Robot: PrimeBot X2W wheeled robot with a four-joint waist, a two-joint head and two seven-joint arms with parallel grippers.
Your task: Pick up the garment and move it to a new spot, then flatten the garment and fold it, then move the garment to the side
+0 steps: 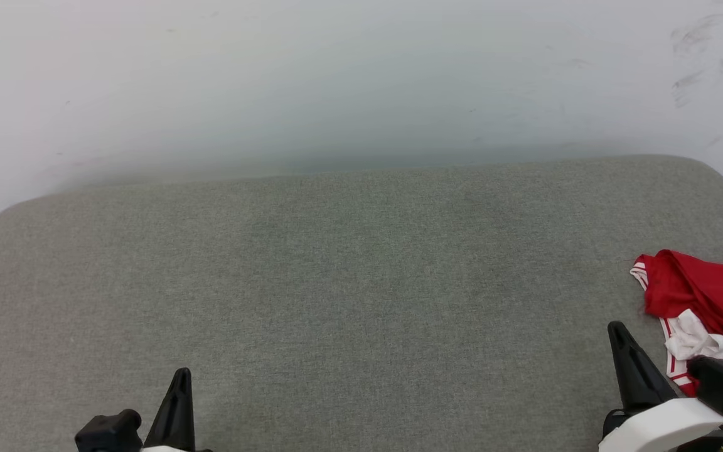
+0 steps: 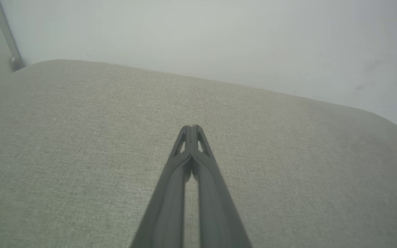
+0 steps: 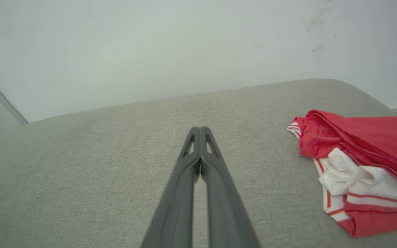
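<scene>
Garment (image 1: 706,295) first: we see the red jersey bunched in a loose heap at the right edge of the head view, a little below mid-height, partly cut off by the frame. Red cloth lies on top, and a white sleeve (image 1: 691,339) with red-and-white striped trim spills out beneath it. In the right wrist view the heap sits at the right, apart from the fingertips; in the left wrist view we catch a sliver of red at the far right edge. It rests on a grey-green fabric surface (image 1: 336,282) with rounded corners that spreads across the lower part of the head view. Our right gripper (image 1: 617,328) rises from the lower right corner, just beside the white sleeve, its jaws pressed together on nothing. Our left gripper (image 1: 182,373) stands at the lower left, well apart from the jersey, its jaws likewise clenched and empty above bare fabric. Behind the surface a pale wall (image 1: 336,75) takes the top of the frame, with dark scuff marks (image 1: 691,37) in its upper right.
</scene>
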